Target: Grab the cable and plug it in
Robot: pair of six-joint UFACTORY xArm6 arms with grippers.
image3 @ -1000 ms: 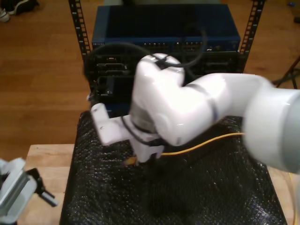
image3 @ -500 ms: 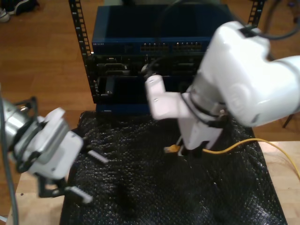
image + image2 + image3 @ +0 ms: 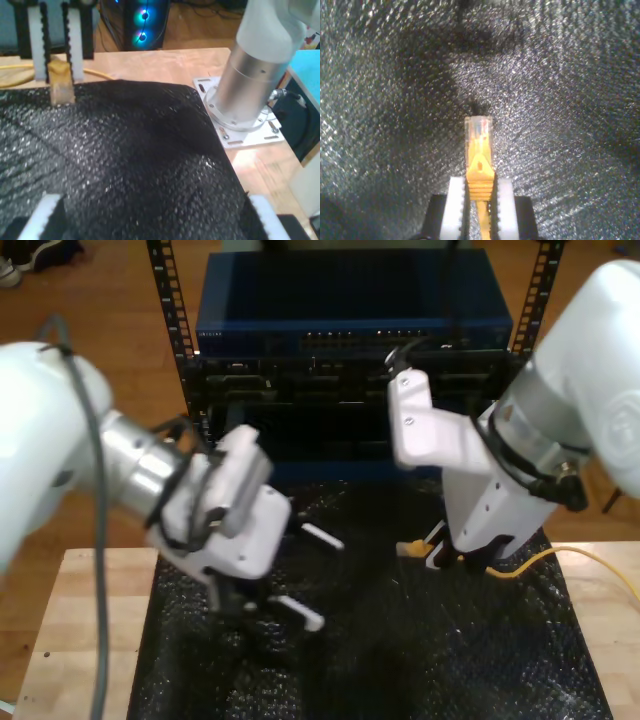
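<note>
1. Nearest in the exterior view, the black mat point(image 3: 400, 660) is spread over the wooden table point(image 3: 85, 640); the mat reaches almost to the table's front edge.
2. Over the mat's side at the exterior view's left, my first gripper point(image 3: 305, 575) is held with its fingers wide apart and nothing between them. Its wrist view looks across the mat toward the other gripper.
3. Over the mat's far part, toward the exterior view's right, my second gripper point(image 3: 480, 200) is closed tightly on the cable point(image 3: 560, 555) just behind the plug point(image 3: 478, 131). The clear plug stands out straight in front of the fingers and is lifted off the mat.
4. The rest of the yellow cable is seen trailing from the gripper toward the table's edge at the exterior view's right.
5. Farthest, behind the table, the rack point(image 3: 345, 350) with its rows of ports point(image 3: 340, 340) is standing.
6. The step in hand is judged to be the bringing together of the plug and my open first gripper for a handover. The plug should be kept in line with the fingers, and the slack should be watched so that no pull turns the plug.
7. Which side the plug's latch faces cannot be told; it should be checked before pushing.
</note>
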